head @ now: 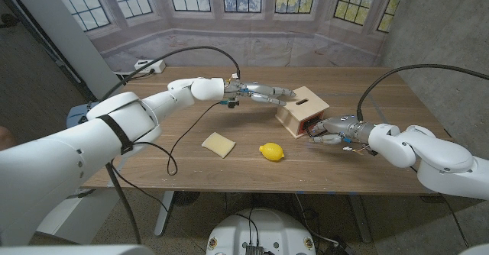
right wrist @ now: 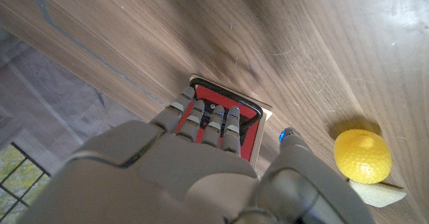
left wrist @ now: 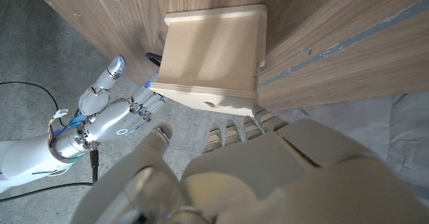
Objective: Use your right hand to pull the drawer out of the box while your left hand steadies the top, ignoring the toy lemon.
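box: the wooden box (head: pixel 302 107) sits toward the right of the desk (head: pixel 191 163), nearer the far edge than the near one, with its red drawer front (right wrist: pixel 224 120) facing your right arm.

right hand: your right hand (head: pixel 330 128) is at the drawer front, fingers (right wrist: pixel 213 120) held close together and laid on the red face next to the dark handle. I honestly can't tell if anything is hooked behind that handle yet. If you pull now on friction alone, I'd bet the fingers just slide off the face.

left hand: your left hand (head: pixel 263 95) is reaching at the box's top from the far-left side, fingers stretched out fairly straight, holding nothing. The left wrist view has the fingertips (left wrist: pixel 231 131) right at the box's edge, but whether they're pressing down isn't clear. Light contact means the whole box drags along with the drawer instead of the drawer coming out.

tipping: pushing on that one edge while pulling from the opposite side could rock the box up, I think.

toy lemon: the toy lemon (head: pixel 270 152) is near the front edge, just off your right hand's side. A wide pull-back arc could knock it rolling.

tan block: a flat tan block (head: pixel 219 143) lies left of the lemon, well clear.
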Tool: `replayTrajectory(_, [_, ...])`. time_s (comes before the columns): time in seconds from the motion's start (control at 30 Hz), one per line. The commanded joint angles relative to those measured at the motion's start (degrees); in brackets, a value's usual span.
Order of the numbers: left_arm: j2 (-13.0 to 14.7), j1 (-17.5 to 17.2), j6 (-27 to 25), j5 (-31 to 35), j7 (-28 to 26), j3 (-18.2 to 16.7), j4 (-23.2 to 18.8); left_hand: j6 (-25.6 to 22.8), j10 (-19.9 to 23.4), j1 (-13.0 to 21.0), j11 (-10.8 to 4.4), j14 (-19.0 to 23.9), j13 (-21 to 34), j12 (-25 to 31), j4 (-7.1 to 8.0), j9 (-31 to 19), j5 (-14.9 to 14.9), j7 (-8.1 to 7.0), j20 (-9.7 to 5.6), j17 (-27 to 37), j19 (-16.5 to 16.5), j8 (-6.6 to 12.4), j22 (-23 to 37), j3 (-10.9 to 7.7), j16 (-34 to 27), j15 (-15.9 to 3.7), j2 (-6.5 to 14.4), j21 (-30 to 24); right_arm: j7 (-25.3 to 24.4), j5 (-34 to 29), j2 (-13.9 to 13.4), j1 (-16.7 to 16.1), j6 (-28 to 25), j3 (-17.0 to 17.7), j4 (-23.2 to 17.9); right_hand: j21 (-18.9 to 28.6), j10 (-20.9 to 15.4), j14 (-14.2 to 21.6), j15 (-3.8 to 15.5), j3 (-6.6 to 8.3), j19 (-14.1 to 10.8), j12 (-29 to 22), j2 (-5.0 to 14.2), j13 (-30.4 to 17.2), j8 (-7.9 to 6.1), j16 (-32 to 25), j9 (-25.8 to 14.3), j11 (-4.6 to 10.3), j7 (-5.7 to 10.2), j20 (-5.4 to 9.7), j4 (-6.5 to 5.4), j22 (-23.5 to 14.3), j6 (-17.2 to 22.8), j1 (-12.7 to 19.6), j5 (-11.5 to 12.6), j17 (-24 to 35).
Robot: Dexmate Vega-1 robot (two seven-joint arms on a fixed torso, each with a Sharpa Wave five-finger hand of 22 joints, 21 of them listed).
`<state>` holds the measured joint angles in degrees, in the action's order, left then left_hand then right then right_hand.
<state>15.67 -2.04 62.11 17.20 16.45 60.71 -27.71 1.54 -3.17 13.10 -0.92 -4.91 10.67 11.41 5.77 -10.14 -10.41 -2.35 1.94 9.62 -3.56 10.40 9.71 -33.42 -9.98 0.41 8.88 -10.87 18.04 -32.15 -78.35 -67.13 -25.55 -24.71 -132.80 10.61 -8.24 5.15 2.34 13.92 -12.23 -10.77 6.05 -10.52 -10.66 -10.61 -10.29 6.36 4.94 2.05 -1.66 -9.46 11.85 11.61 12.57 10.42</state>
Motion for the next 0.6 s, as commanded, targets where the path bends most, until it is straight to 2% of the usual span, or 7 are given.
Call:
replayTrajectory(0.03, [-1.8, 2.6, 0.7, -0.6, -1.7, 4.4, 4.0, -0.1, 0.2, -0.4, -0.17, 0.1, 0.1, 0.5, 0.24, -0.2, -0.2, -0.45, 0.23, 0.1, -0.6, 0.2, 0.3, -0.31, -0.2, -0.24, 0.1, -0.3, 0.6, -0.1, 0.4, 0.1, -0.2, -0.2, 0.1, 0.2, 0.3, 0.0, 4.34, 0.29, -0.1, 0.0, -0.07, -0.1, -0.02, -0.2, -0.1, -0.08, -0.03, 0.99, 0.27, -0.2, -0.1, -0.6, 0.5, 0.0])
replayTrajectory(0.37, [-1.6, 3.0, 1.0, -1.2, -1.5, 5.9, 3.6, -0.1, 0.6, -0.5, -0.41, 0.7, 0.1, 0.6, 0.25, -0.2, -0.2, -0.61, 0.25, 0.1, -0.6, 0.18, 0.3, -0.35, -0.4, -0.46, 0.1, -0.3, 0.3, -0.1, 0.3, -0.3, -0.7, -0.1, -0.4, 0.2, 0.4, 0.0, 4.35, 0.34, -0.2, 0.0, -0.08, -0.1, -0.02, -0.2, -0.1, -0.17, -0.03, 1.0, 0.32, -0.2, -0.2, -0.6, 0.6, 0.0])
replayTrajectory(0.6, [-0.2, 3.2, 1.8, 0.6, -1.9, 5.9, 1.1, -0.1, 1.0, -0.6, -0.54, 1.1, 0.1, 0.7, 0.3, -0.2, -0.2, -0.79, 0.2, 0.1, -0.6, 0.19, 0.3, -0.32, -0.5, -0.56, 0.0, -0.3, -0.1, 0.0, 0.4, -0.4, -0.5, -0.2, -0.4, 0.2, 0.4, 0.0, 4.26, 0.39, -0.2, 0.0, -0.08, -0.1, -0.02, -0.2, -0.1, -0.22, -0.02, 1.01, 0.37, -0.2, -0.2, -0.7, 0.6, 0.0])
